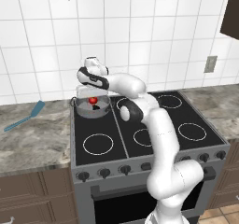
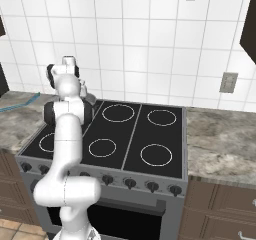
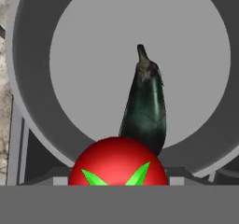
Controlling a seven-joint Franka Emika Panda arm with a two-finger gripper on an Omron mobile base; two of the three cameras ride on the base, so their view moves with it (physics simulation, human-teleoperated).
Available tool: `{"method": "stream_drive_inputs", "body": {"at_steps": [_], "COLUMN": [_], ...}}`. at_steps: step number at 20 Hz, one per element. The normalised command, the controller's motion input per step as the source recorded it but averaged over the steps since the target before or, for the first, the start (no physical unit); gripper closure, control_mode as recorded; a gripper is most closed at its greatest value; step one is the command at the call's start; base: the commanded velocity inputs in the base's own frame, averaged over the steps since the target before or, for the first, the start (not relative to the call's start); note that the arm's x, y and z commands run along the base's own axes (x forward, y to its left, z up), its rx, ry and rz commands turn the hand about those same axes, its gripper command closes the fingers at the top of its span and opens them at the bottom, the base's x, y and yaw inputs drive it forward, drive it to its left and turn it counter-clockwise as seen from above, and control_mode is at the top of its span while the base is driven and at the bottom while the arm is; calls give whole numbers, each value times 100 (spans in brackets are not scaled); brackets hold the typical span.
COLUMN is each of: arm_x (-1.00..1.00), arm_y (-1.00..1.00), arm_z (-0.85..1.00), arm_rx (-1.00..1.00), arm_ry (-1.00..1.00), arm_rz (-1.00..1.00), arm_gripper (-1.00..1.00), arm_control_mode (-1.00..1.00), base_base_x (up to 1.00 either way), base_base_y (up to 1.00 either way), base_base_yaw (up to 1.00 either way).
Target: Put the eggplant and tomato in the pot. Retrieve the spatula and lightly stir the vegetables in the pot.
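My gripper (image 1: 92, 97) hangs over the grey pot (image 1: 82, 111) on the stove's back left burner, shut on the red tomato (image 1: 93, 100). In the hand view the tomato (image 3: 119, 164) sits close at the bottom edge, with its green stem top facing the camera, above the pot's rim (image 3: 32, 78). The dark eggplant (image 3: 145, 107) lies on the pot's floor, stem end pointing away; it shows as a dark spot (image 1: 97, 108) under the tomato. The light blue spatula (image 1: 25, 115) lies on the counter left of the stove, and its pale blue handle (image 2: 20, 103) shows at the far left.
The black stove top (image 1: 149, 125) has several burner rings, and knobs line its front edge. Grey stone counter (image 1: 32, 139) runs on both sides. A tiled wall stands behind and a hood hangs overhead. A wall socket (image 1: 210, 64) sits at the right.
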Motion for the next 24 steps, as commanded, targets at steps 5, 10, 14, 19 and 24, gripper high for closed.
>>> {"method": "stream_drive_inputs", "body": {"at_steps": [5, 10, 14, 19, 24], "arm_x": [-63, -99, -40, 0, 0], "arm_y": [0, -5, -16, -10, -14], "arm_z": [-46, -65, -27, 12, 13], "arm_rx": [-1, 0, 0, 0, 0], "arm_ry": [-1, -8, -20, -24, -12], "arm_rz": [-5, -3, -1, 0, 0], "arm_gripper": [100, 100, 100, 100, 100], "arm_control_mode": [-100, -100, -100, -100, -100], "base_base_x": [0, 0, 0, 0, 0], "base_base_y": [0, 0, 0, 0, 0], "base_base_yaw": [0, 0, 0, 0, 0]}}
